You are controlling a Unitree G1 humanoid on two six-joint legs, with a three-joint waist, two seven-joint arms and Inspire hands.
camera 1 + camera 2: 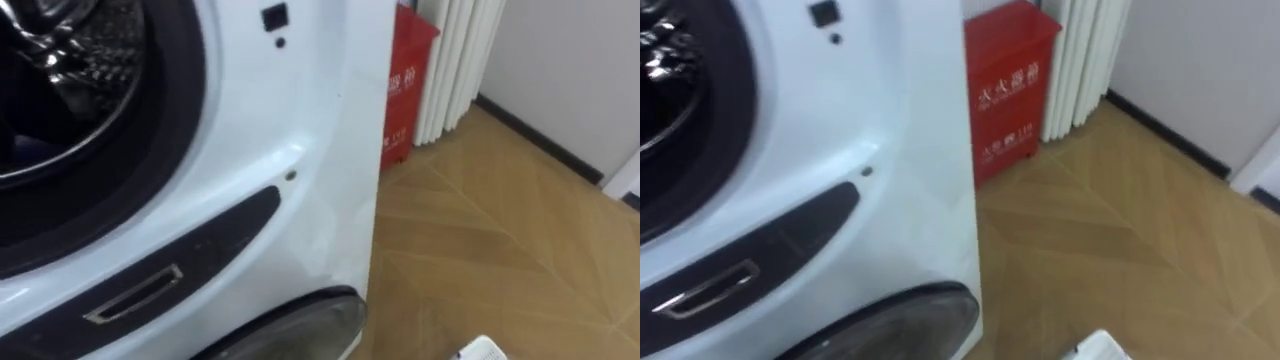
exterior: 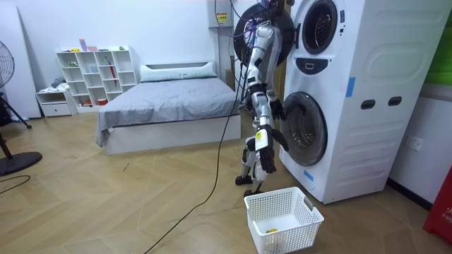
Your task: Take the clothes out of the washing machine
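I stand close in front of the stacked white washing machines, facing them. The upper drum, with its dark ring and perforated metal, fills the top left of the eye views. Under it lie a dark panel with a chrome handle and the top of the lower round door. No clothing can be made out in the drum. In the room view my right hand hangs by the rim of the lower door. A white laundry basket stands on the floor by my feet, with a small yellow item inside.
A red box stands against the wall right of the machines, beside white pleated curtains. Wooden floor stretches to my right. A bed and white shelves are behind me.
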